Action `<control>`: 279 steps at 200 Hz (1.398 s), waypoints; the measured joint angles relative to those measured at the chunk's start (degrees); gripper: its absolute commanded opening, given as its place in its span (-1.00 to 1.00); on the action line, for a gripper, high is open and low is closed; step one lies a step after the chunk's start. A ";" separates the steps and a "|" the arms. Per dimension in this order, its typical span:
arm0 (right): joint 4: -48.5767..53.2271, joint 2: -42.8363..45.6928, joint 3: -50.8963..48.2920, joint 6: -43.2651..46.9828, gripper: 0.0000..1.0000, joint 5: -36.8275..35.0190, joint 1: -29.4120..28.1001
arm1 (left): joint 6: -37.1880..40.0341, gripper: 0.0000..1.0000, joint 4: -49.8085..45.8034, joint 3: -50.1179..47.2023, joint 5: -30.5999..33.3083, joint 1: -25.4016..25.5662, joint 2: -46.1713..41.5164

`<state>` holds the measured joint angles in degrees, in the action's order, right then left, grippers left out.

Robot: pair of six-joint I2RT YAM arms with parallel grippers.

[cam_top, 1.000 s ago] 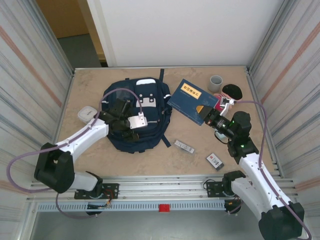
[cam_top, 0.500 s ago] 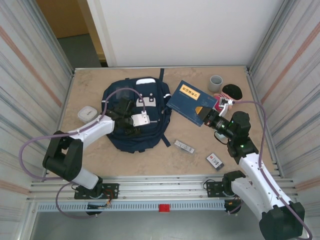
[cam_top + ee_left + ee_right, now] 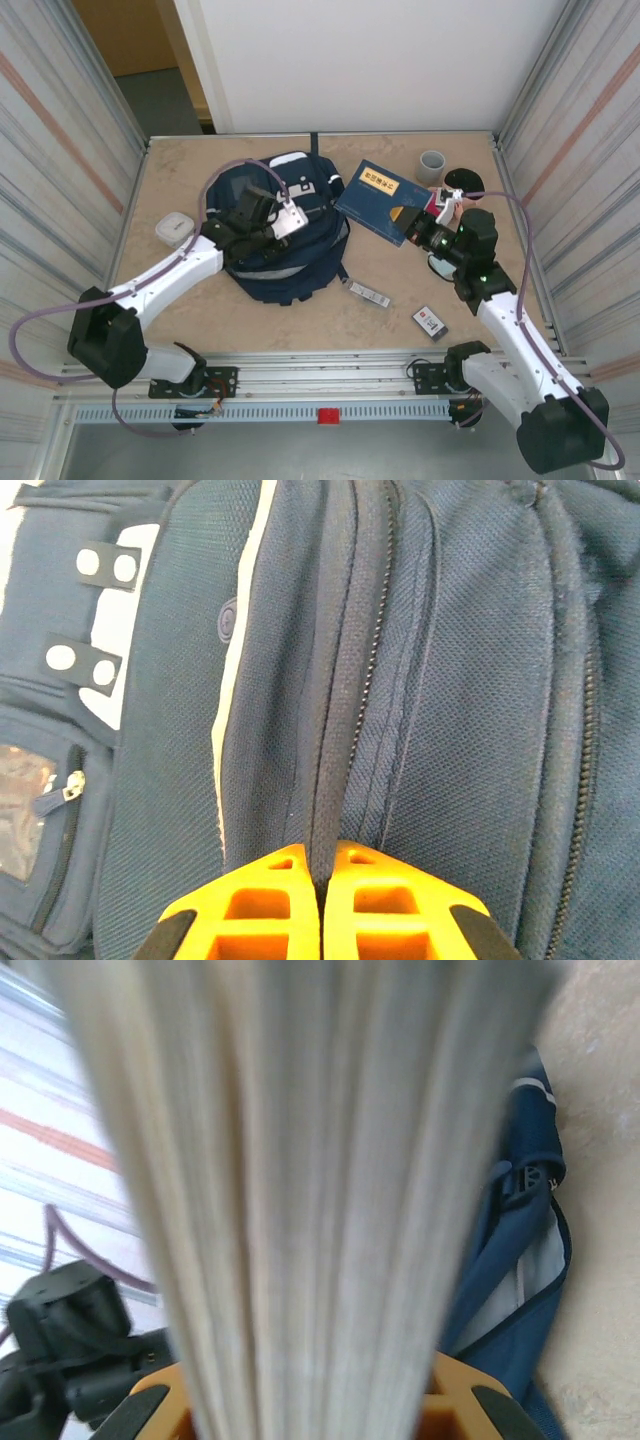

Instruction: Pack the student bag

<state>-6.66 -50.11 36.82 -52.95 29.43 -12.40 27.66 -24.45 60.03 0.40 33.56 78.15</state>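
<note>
The student bag (image 3: 300,262), a large navy backpack with white patches, lies left of the table's middle. My left gripper (image 3: 268,232) is on top of it. In the left wrist view that gripper (image 3: 322,888) is shut on a raised ridge of the bag's fabric (image 3: 470,680) beside a zipper. My right gripper (image 3: 416,232) is shut on the middle of the right edge of a dark blue book (image 3: 378,198), held just right of the bag. In the right wrist view the book's pale page edges (image 3: 310,1160) stand between the orange fingers, with the bag (image 3: 510,1260) behind.
A grey cup (image 3: 431,166) and a black round object (image 3: 463,182) stand at the back right. A white box (image 3: 173,228) lies left of the bag. A small striped item (image 3: 368,293) and a small card box (image 3: 429,321) lie in front. Metal walls close both sides.
My left gripper has closed on the bag's fabric and pulled it up and back, bunching the bag. The right gripper, with the book, has barely moved.
</note>
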 measured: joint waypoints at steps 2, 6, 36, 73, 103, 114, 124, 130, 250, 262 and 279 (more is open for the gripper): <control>0.46 -0.37 0.57 0.04 -1.00 0.07 0.15 | -0.76 -1.00 -0.33 0.61 0.13 0.00 -0.07; 1.77 -1.33 1.92 0.35 -1.00 0.07 0.42 | -2.29 -1.00 -1.03 1.64 0.28 0.00 -0.07; 13.51 -5.79 12.31 3.82 -1.00 -0.66 1.27 | -11.69 -1.00 -5.40 9.51 1.36 -0.07 -0.04; 24.65 -1.70 14.56 4.50 -1.00 -0.55 1.90 | -18.86 -1.00 -10.51 15.93 1.14 -0.07 1.44; 29.97 3.37 10.73 2.23 -1.00 1.40 -1.68 | -21.59 -1.00 -12.81 18.84 0.68 -0.17 2.91; 29.92 5.22 8.22 0.07 -1.00 1.84 -4.92 | -22.36 -1.00 -13.31 19.41 0.09 -0.44 3.30; 29.42 6.27 6.19 -2.08 -1.00 1.62 -8.55 | -22.99 -1.00 -13.55 19.82 -0.42 -0.61 3.65; 28.92 6.47 5.11 -3.34 -1.00 1.16 -11.19 | -23.32 -1.00 -13.79 20.17 -0.74 -0.85 3.93; -9.81 -11.04 -5.16 -24.70 -1.00 -29.35 -33.92 | -29.24 -1.00 -16.13 25.49 -8.98 -2.45 8.26; -12.79 -13.92 -5.14 -26.12 -1.00 -32.26 -34.53 | -29.42 -1.00 -16.20 25.77 -9.46 -2.49 8.44; -16.00 -18.18 -5.11 -27.47 -1.00 -36.06 -35.36 | -29.49 -1.00 -16.28 26.23 -10.05 -2.91 8.44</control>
<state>-22.65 -68.29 31.70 -80.42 -6.63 -47.77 -1.83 -40.73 86.26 -9.65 30.65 86.59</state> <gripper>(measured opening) 0.143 0.055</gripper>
